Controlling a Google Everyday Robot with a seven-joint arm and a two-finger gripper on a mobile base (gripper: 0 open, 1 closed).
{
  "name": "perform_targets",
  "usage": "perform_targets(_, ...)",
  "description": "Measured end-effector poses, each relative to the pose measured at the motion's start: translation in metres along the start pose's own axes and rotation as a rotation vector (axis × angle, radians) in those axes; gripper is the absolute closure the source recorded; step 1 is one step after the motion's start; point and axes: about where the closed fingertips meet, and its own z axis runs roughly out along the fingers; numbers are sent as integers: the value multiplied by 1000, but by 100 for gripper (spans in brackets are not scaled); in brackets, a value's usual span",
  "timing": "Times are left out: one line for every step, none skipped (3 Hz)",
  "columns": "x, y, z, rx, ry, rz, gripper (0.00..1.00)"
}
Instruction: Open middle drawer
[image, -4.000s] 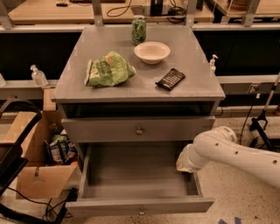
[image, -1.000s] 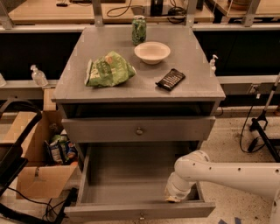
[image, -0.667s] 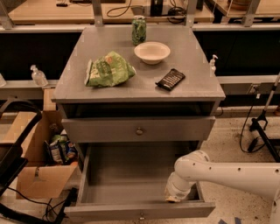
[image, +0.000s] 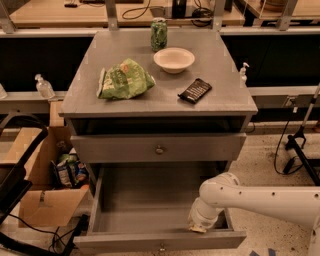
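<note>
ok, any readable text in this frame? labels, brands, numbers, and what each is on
Nothing is legible.
Print on the green bag: too blurred to read.
Label on the green can: too blurred.
Light marks on the dark packet: unreadable.
Wrappers in the cardboard box: too small.
No markings show on the middle drawer or the claw, which sits in the open middle drawer, front right.

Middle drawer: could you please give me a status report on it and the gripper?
Gripper down inside the open middle drawer, right front corner. Top drawer looks shut, knob untouched. Nothing in front of the knob.
</note>
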Motion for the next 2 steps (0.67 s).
perform_targets(0, -5, 1, -2, 0, 0, 0)
perform_targets(0, -5, 1, -2, 0, 0, 0)
